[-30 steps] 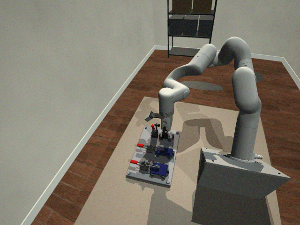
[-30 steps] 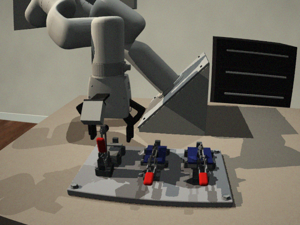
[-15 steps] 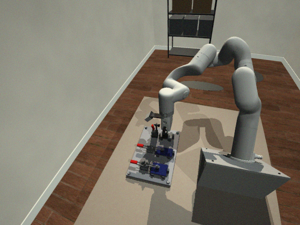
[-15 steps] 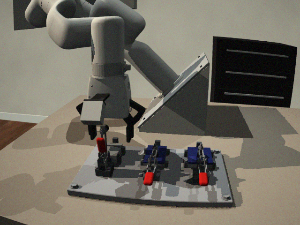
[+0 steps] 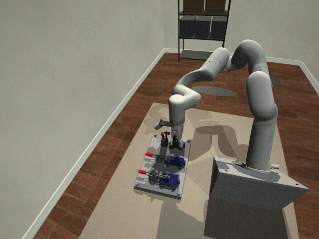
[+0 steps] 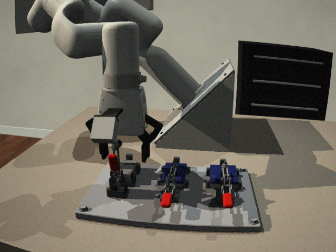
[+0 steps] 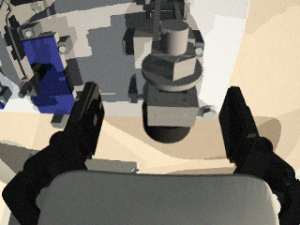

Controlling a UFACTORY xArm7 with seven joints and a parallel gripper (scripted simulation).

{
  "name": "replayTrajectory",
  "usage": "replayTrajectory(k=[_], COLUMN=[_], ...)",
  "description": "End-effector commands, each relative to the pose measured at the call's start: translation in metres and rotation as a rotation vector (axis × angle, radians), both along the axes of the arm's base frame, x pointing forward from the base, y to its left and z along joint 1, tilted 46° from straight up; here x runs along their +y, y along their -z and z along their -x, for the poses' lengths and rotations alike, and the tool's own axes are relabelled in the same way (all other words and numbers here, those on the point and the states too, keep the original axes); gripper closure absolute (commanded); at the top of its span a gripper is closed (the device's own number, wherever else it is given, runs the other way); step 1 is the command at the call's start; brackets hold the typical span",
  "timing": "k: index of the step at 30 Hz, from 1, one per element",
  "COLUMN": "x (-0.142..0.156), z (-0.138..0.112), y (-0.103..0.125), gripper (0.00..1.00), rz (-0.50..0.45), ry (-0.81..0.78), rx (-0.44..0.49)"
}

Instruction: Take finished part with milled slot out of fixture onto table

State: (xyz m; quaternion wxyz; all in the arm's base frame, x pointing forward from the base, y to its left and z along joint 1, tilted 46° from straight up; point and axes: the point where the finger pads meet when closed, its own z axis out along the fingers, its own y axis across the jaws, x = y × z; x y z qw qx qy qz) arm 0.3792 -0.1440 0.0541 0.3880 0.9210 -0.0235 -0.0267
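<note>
Finished part (image 6: 130, 171) (image 7: 142, 52): grey block in the end nest of the fixture plate (image 5: 157, 189) (image 6: 151, 222) (image 7: 225, 47), as best I can make out; slot not distinguishable.

Top view. Gripper (image 5: 175, 142) low over that end of the plate, hiding much of the nest. Raised clamp (image 5: 164, 141) (image 6: 116, 181) (image 7: 172, 72) just beside it. Along the plate, middle blank (image 5: 175, 161) (image 6: 166, 176) (image 7: 54, 90) and far blank (image 5: 169, 179) (image 6: 215, 172), both blue, sit in nests beneath lowered clamp arms. Robot pedestal (image 5: 257, 190) (image 6: 211, 122) stands apart from the plate; shelf rack (image 5: 178, 31) well beyond it, on the floor.

Exterior view. Raised clamp's red handle (image 6: 113, 163) upright, its arm rising close to the claw: an obstacle above the plate. Both other red handles (image 6: 166, 200) (image 6: 228, 200) lie low toward the plate's near edge. Black cabinet (image 6: 284, 73) behind the plate, off past the pedestal. Claw's fingers spread fully, tips above the plate's end nest.

Wrist view. Wide gap between black finger pads; the raised clamp's spindle end shows in line with it, apart from both pads. Claw released, grasping nothing. Grey block lies past the spindle, partly masked, on the plate.
</note>
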Motion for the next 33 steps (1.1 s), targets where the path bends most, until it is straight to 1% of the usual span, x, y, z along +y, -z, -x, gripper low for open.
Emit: replayTrajectory(k=[1,19,33], x=[-0.003,-0.017,-0.019], z=[-0.001,0.000,0.000], y=[0.003,0.017,0.019], gripper=[0.00,0.00,0.00], rz=[0.000,0.000,0.000], ry=[-0.003,-0.003,-0.003], rx=[-0.003,-0.003,-0.003])
